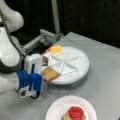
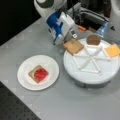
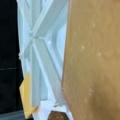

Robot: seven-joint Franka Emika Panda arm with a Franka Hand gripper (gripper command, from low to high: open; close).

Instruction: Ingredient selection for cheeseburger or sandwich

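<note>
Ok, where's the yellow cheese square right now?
The yellow cheese square lies at the divided white tray's right edge in a front view, right of the brown patty.

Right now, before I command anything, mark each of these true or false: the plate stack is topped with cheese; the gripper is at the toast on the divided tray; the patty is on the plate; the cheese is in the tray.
1. The stack on the white plate is topped with cheese. False: a red tomato disc lies on a toast slice.
2. The gripper is at the toast square on the divided tray. True.
3. The patty is on the plate. False: it sits in the tray.
4. The cheese square is in the tray. True.
</note>
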